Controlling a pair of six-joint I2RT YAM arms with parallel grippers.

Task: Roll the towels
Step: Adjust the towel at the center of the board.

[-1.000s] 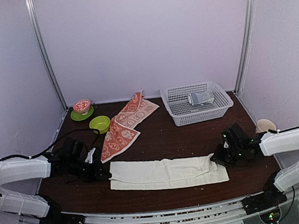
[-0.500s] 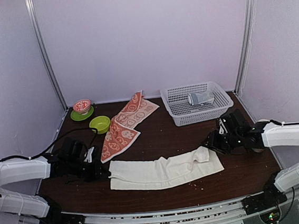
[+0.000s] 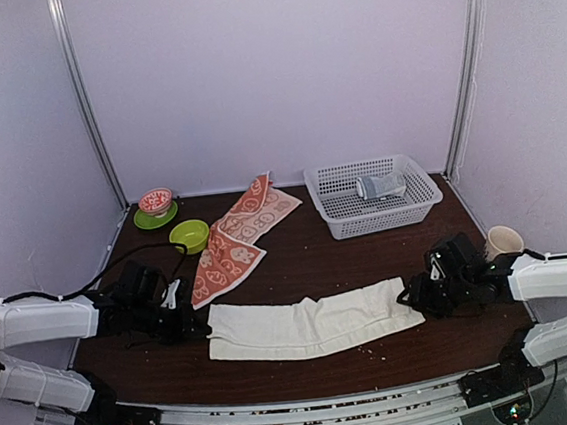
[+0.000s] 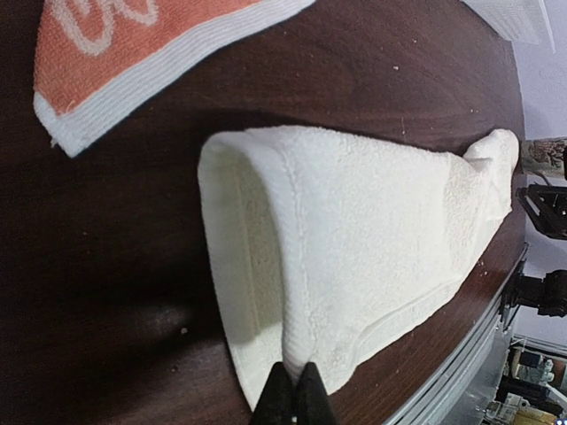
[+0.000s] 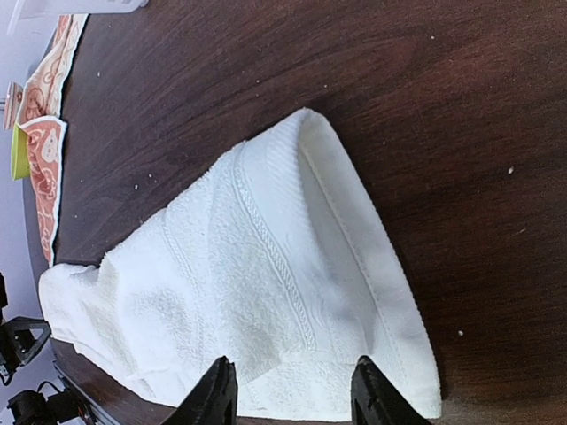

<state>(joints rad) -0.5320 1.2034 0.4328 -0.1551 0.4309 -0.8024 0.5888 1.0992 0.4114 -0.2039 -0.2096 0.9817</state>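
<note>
My right hand (image 3: 419,293) has just let go, fingers spread over the right end of the cream towel (image 3: 309,322), which now lies bowed on the near desk (image 3: 309,265). Meanwhile my left hand (image 3: 192,323) stays clenched on its left end, so I judge rolling can begin.

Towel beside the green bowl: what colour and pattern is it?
Orange-red towel with white animal motifs and white edging; top view shows it best.
</note>
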